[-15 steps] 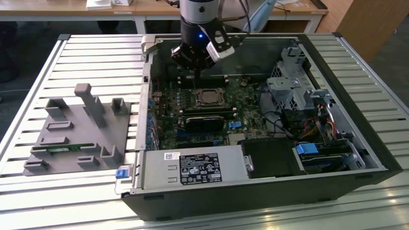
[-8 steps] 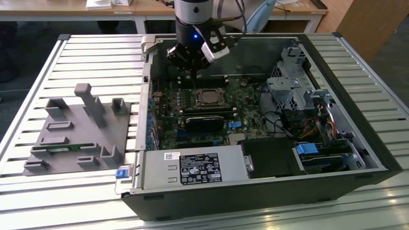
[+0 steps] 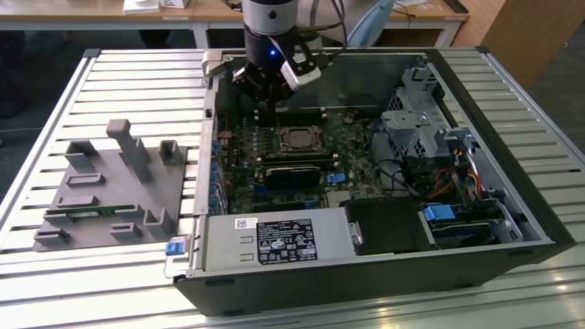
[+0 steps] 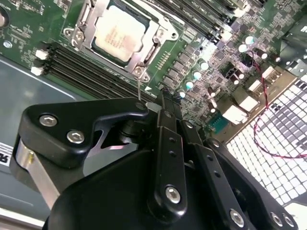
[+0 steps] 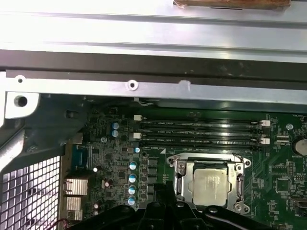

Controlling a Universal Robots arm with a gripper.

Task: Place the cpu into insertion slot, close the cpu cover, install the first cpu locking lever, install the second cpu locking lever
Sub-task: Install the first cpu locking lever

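"What sat closest to the lens?"

"The claw (image 4: 160,103), with its black links crowding the second wrist view. It was shut and not pinching anything. In the exterior view it hung inside the open computer case (image 3: 512,226), low over the green board (image 3: 361,147)."

"And the chip?"

"The chip (image 5: 211,184) was seated in its slot (image 5: 207,156), with the cover (image 5: 180,179) lying flat around it. In the second wrist view a thin lever (image 4: 139,88) stood upright at one corner of the cover, just beside the claw."

"What worried you from there?"

"The lever, mostly. It looked slender, and I judged that a sideways nudge from the claw could bend it or let it slip off. With the lever up, I doubted the cover was clamped, so a bump might have lifted it and shifted the chip. The claw was also near the memory slots (image 5: 201,133), and a low sweep could have scraped them."

"Counts?"

"One chip, one cover, one slot, and one lever that I could make out. There were eight long memory slots, as best I could count, and one case. One grey tray (image 3: 109,192) sat on the table (image 3: 137,75), at the exterior view's left."
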